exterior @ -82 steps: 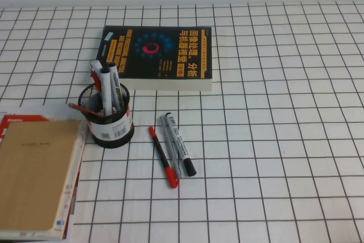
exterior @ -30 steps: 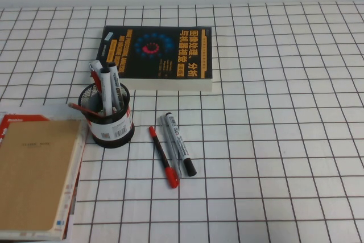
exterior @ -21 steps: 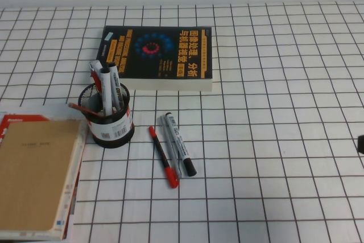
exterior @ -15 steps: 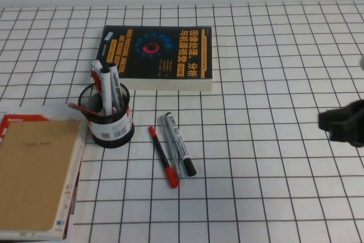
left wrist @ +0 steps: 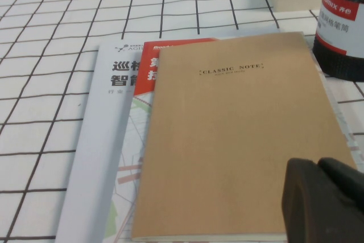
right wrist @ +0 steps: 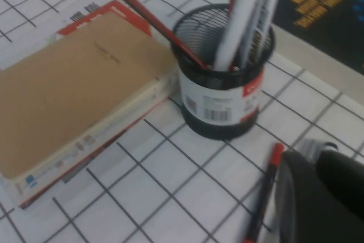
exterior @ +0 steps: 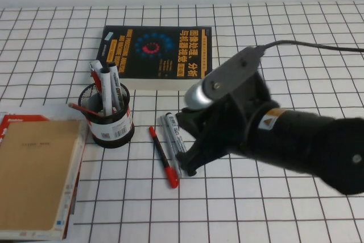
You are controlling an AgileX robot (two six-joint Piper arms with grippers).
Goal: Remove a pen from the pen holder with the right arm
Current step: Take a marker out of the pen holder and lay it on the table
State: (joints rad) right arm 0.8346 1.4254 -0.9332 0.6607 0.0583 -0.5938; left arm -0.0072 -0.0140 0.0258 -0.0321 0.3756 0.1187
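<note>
Several pens (exterior: 108, 83) stand in the black mesh pen holder (exterior: 111, 122), left of centre in the high view. They lean on its rim with their caps well above it, which we judge leaves enough bare length for a pinch from above.

Three more lie flat on the checked table (exterior: 284, 44) just right of the holder, a red pen, a grey pen and a white marker side by side. Being outside the holder, we do not count them as targets.

The right gripper (exterior: 190, 160) hangs low over those loose three at the middle of the frame. It is near the holder but apart from it, and we cannot tell whether it is spread or closed. It carries nothing that we can see.

The left gripper (left wrist: 318, 169) is pressed together and empty in front of the brown notebook (exterior: 37, 174) at the lower left. We think it is parked there, since this job belongs to the other arm.
</note>
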